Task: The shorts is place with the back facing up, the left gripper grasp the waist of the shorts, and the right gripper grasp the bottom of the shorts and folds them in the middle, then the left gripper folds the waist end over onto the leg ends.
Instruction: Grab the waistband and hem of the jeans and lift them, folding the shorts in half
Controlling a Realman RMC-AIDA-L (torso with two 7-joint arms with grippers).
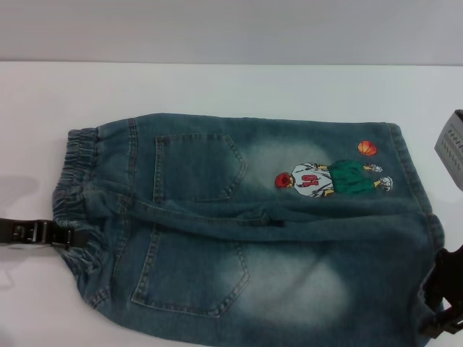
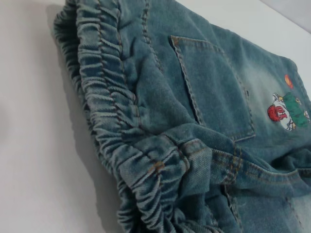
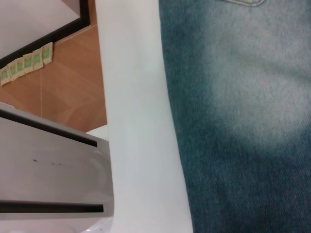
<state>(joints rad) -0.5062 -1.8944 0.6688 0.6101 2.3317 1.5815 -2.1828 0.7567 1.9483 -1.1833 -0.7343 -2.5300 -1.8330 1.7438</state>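
Note:
The blue denim shorts lie spread flat on the white table, back pockets up. Their ruffled waist is at the left, and the bottom with its leg ends is at the right, near the basketball-player patch. My left gripper reaches in low from the left edge and meets the middle of the waistband. The left wrist view shows the waist close up. My right gripper sits at the near right corner, against the near leg's hem. The right wrist view shows denim beside the table's edge.
The white table extends beyond the shorts at the back and left. A grey ribbed part pokes in at the right edge. In the right wrist view the table edge drops to a brown floor and a grey cabinet.

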